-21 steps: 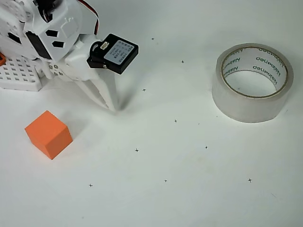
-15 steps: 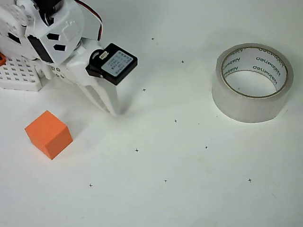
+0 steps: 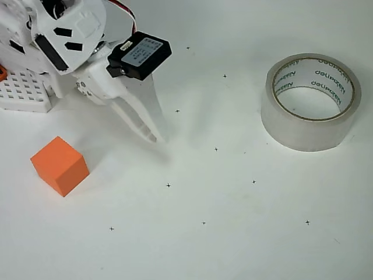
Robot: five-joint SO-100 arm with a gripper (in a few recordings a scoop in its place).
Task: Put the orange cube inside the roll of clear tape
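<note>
Orange cube point(image 3: 59, 165): set on the white table point(image 3: 233, 245) at lower left in the overhead view, resting free, untouched by anything.

Roll of clear tape point(image 3: 310, 102): laid flat at upper right, well apart from the cube, its hole turned upward so that the cube could be dropped in from above.

Gripper point(image 3: 152, 135): white, carried empty above and to the right of the cube; its fingers are seen as one tapering blade, so whether they are parted cannot be told.

Arm: cut off by the upper left edge.

White perforated block point(image 3: 23, 93): partly hidden under the arm.
</note>
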